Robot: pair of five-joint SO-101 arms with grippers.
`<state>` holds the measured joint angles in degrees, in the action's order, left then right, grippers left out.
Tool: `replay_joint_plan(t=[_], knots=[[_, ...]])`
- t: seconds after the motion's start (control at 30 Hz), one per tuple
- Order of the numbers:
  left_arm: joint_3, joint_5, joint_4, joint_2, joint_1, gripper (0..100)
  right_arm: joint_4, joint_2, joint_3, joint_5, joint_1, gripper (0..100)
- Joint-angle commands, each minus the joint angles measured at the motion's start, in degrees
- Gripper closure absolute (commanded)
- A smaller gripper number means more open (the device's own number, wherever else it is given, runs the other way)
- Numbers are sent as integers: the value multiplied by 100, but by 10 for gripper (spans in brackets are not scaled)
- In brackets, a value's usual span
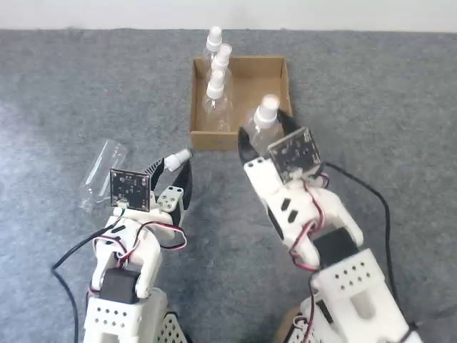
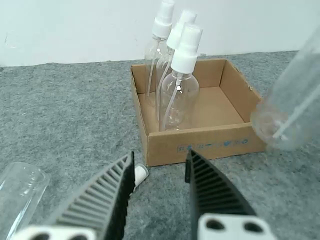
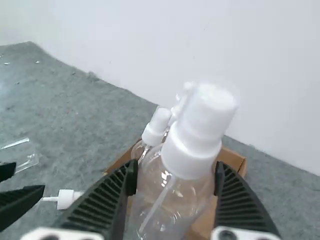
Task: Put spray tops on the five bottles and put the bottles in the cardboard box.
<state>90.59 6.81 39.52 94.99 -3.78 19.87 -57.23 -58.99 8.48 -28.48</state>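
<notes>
My right gripper (image 1: pixel 265 140) is shut on a clear bottle (image 3: pixel 172 192) with a white spray top (image 3: pixel 200 125), held upright over the front right corner of the cardboard box (image 1: pixel 275 75). Three capped bottles (image 1: pixel 216 100) stand along the box's left side. My left gripper (image 2: pixel 160 156) is open low over the carpet in front of the box. A loose spray top (image 2: pixel 140 173) lies by the tip of one finger (image 2: pixel 107 195). An uncapped bottle (image 1: pixel 102 173) lies on its side to the left of that arm.
Grey carpet covers the table, bare to the left and right of the box. A white wall rises behind the box's far side. Both arms' cables trail toward the near edge.
</notes>
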Motion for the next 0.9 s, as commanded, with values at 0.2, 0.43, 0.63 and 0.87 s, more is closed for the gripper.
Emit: replay_joint_plan(t=[0.2,0.43,0.63,0.87], knots=[[-119,-26,-158,70,44,840,-699,2018,1591,-79,303,837],[-127,-26,-158,70,44,840,-1385,3090,2154,-79,462,837],[-127,-26,-158,70,44,840,-1543,4198,2971,-79,673,837],[-119,-264,-149,70,44,841,-1543,5552,4149,-79,840,836]])
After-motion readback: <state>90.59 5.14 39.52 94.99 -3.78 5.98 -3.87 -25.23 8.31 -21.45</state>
